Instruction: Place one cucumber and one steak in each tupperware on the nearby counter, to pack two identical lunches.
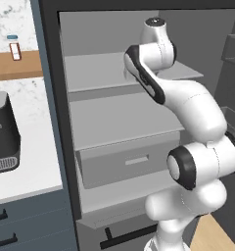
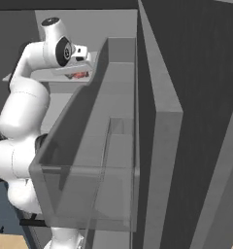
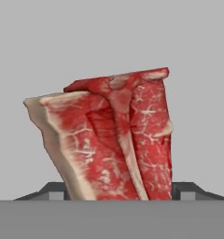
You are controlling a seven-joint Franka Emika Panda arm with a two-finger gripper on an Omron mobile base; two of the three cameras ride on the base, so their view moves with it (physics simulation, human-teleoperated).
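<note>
Your claw was clamped on the steak, fingertips at both sides, up at the grey fridge shelf.

Place: a rendered home kitchen.
Bench: white stone-look top sitting over blue-grey drawer fronts with black bar handles.
Appliance: dark countertop machine standing on it.
Fridge: tall, standing open, showing grey shelves.
Food: raw steak.

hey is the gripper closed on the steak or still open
Shut on it: in the hand view the steak sits between the two finger tips, whose inner edges disappear against its sides.
</note>
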